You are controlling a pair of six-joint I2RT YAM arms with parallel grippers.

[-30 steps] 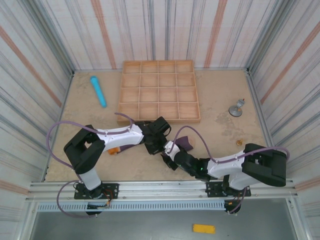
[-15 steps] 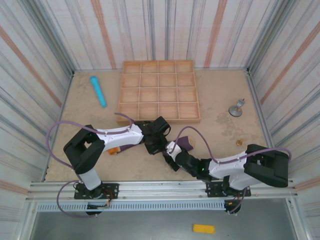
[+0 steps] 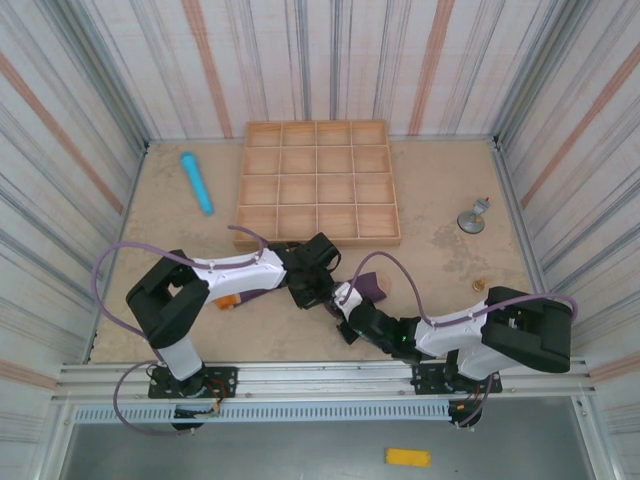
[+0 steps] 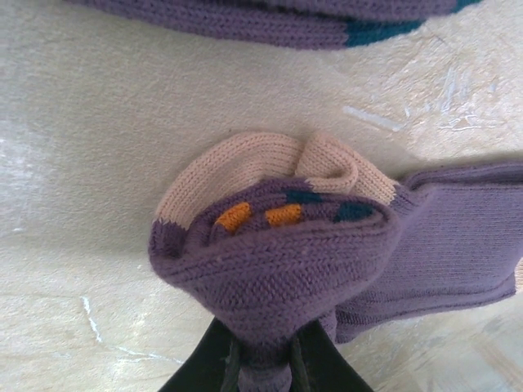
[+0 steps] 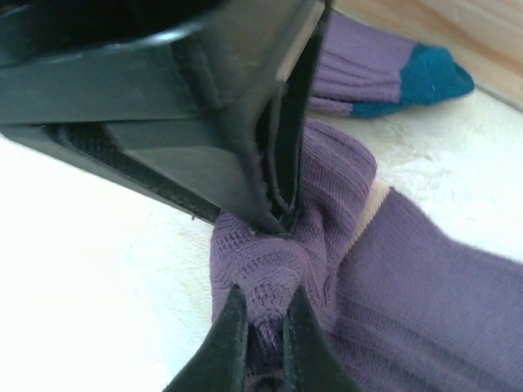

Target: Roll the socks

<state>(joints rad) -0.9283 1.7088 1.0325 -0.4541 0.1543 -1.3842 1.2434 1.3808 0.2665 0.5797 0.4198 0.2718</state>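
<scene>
The socks lie on the sandy table in front of the tray. One purple sock point(image 4: 278, 261) is folded into a loose bundle with a cream cuff and orange and teal patches. My left gripper point(image 4: 263, 347) is shut on its near fold. My right gripper point(image 5: 263, 314) is shut on the same sock point(image 5: 327, 245), fingertip to fingertip with the black left gripper point(image 5: 282, 208). The other sock point(image 5: 392, 73), purple with a teal toe, lies flat just beyond. From above, both grippers point(image 3: 315, 287) point(image 3: 343, 300) meet over the purple fabric point(image 3: 372, 288).
A wooden tray point(image 3: 318, 238) with several compartments stands behind the socks. A light blue cylinder point(image 3: 196, 182) lies at the back left. A small metal stand point(image 3: 472, 217) and a tiny brass piece point(image 3: 479, 284) sit to the right. Striped walls enclose the table.
My right gripper has closed on the sock fold beside the left gripper's tips. The left arm has stayed put with its grip unchanged.
</scene>
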